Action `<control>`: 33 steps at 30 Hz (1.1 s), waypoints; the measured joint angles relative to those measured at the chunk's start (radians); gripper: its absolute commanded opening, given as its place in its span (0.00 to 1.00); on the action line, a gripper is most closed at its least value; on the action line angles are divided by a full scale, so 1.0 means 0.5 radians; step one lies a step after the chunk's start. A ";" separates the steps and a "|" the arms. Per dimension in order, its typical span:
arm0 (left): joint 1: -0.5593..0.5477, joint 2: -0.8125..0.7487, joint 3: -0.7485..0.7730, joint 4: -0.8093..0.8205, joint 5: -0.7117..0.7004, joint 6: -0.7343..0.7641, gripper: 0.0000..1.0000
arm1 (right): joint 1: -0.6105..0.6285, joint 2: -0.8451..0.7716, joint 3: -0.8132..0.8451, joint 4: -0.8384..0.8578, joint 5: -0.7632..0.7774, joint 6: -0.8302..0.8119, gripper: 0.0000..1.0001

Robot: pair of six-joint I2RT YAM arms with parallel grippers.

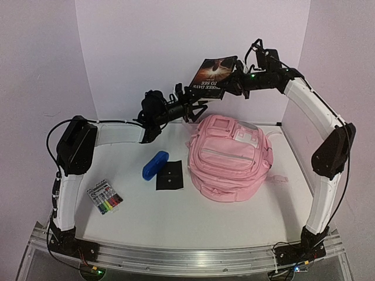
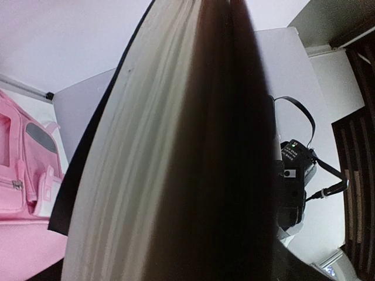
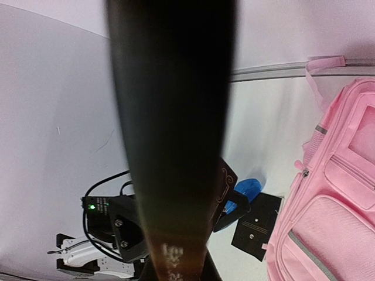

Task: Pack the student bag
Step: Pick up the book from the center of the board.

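The pink student bag (image 1: 231, 155) lies on the table at centre right, pockets facing up; it also shows in the left wrist view (image 2: 23, 175) and the right wrist view (image 3: 334, 205). A dark-covered book (image 1: 214, 72) hangs in the air above the bag's far edge. My right gripper (image 1: 235, 82) is shut on the book's right side. My left gripper (image 1: 198, 106) is open and closing on its lower left corner. The book's pale page edge (image 2: 146, 175) fills the left wrist view and its dark cover (image 3: 176, 117) fills the right wrist view, hiding both sets of fingertips.
A blue case (image 1: 155, 164) and a flat black square card (image 1: 170, 175) lie left of the bag, both also in the right wrist view (case (image 3: 246, 188), card (image 3: 258, 225)). A pack of coloured markers (image 1: 105, 196) lies at front left. White walls enclose the back and sides.
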 measured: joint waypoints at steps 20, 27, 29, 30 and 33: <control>0.094 -0.130 -0.424 0.139 -0.105 -0.080 0.00 | -0.020 -0.453 -1.149 0.832 -0.081 0.115 0.78; 0.233 -0.654 -0.849 -0.513 -0.019 0.230 0.00 | -0.047 -0.720 -1.330 0.205 0.144 -1.007 0.75; 0.226 -0.851 -0.960 -0.681 0.001 0.324 0.00 | 0.017 -0.826 -1.454 0.045 0.279 -1.334 0.75; 0.218 -0.935 -1.000 -0.747 0.011 0.367 0.00 | 0.070 -0.868 -1.505 -0.030 0.348 -1.475 0.75; 0.197 -1.165 -1.083 -0.951 0.025 0.497 0.00 | 0.273 -0.913 -1.587 -0.163 0.552 -1.806 0.74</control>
